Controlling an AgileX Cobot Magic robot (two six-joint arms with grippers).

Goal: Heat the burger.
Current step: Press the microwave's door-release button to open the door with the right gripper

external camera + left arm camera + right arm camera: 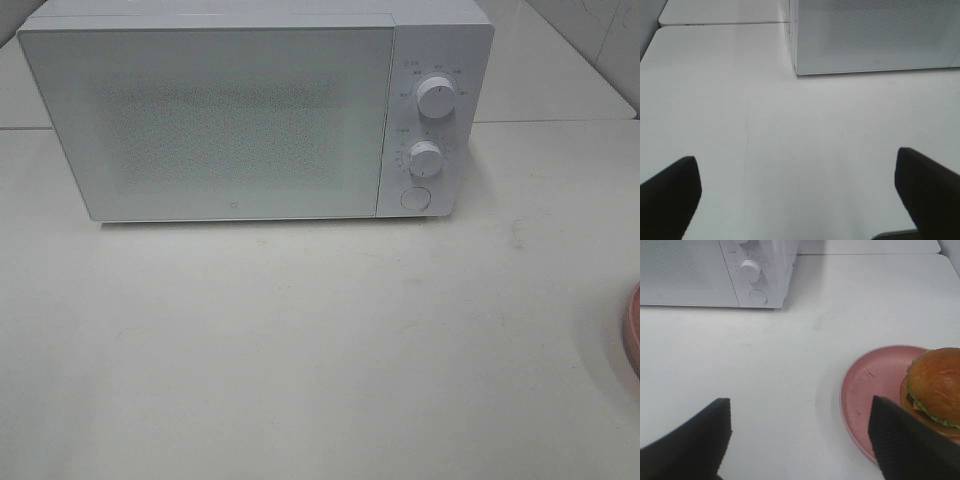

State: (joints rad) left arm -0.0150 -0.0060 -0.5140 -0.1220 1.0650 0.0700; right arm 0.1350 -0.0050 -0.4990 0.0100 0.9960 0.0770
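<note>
Microwave (210, 120): white, door shut, standing at the back of the table (300, 350); two knobs (436, 97) on its right panel.
My left gripper (796, 167): jaws spread wide, nothing between them, only bare tabletop below.
My right gripper (800, 407): jaws apart, holding nothing.
Burger (936, 385): sits on the pink plate (872, 385), well apart from the microwave. Only my right wrist view shows it.
High view: neither of my grippers appears. There is a pink sliver (634, 330) at the right edge, probably the plate's rim.

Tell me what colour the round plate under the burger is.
Pink. The round pink plate holding the golden-brown-bun burger shows best in the right wrist view.
</note>
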